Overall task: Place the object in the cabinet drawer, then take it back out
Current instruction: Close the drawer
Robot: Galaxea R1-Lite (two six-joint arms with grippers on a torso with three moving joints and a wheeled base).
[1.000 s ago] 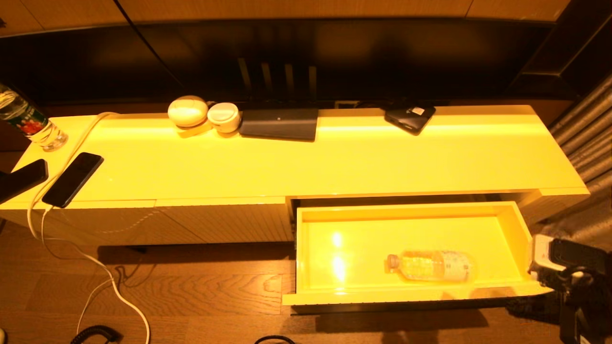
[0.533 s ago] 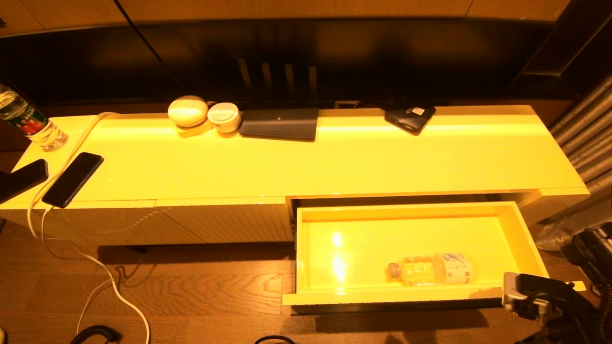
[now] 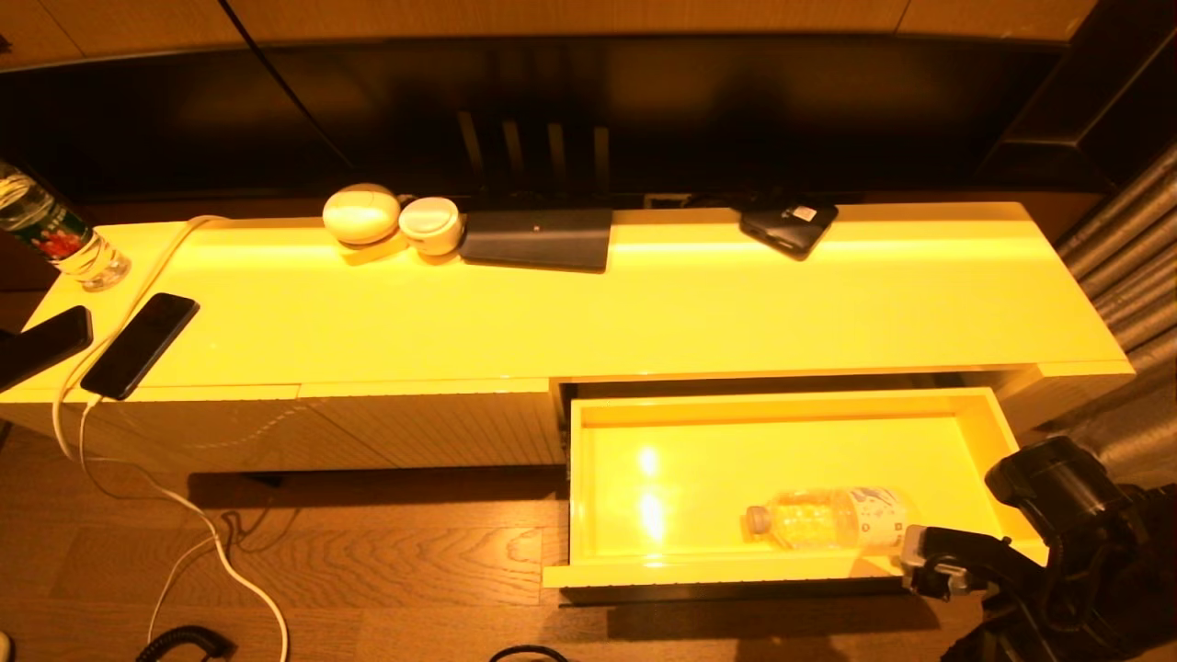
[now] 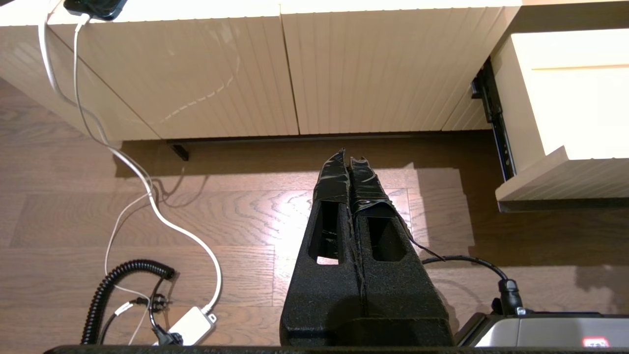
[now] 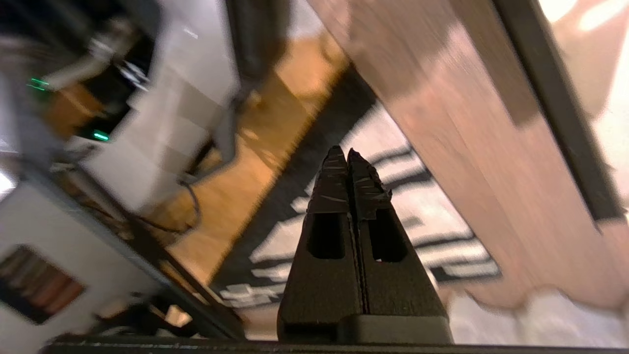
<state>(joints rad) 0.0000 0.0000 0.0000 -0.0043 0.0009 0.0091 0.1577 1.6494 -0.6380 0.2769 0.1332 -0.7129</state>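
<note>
The small clear bottle [image 3: 832, 518] lies on its side inside the open cabinet drawer [image 3: 717, 572], near the front wall, with its cap toward the left. In the head view my right arm [image 3: 1057, 496] hangs over the drawer's front right corner, just right of the bottle, with its fingers hidden. The right wrist view shows my right gripper [image 5: 348, 152] shut and empty, pointing at the floor and a patterned rug. My left gripper [image 4: 350, 160] is shut and empty, parked low over the wooden floor left of the drawer [image 4: 565, 172].
On the cabinet top [image 3: 644, 313] stand a bottle with a red-green label [image 3: 55, 234], two phones [image 3: 140, 345] with a white cable, two round white items [image 3: 361, 213], a dark flat box [image 3: 538, 237] and a dark device [image 3: 789, 225]. Cables lie on the floor [image 4: 147, 206].
My right arm has swung down and to the left, from beside the drawer's right wall to its front right corner. The bottle rolled slightly and now lies still.
</note>
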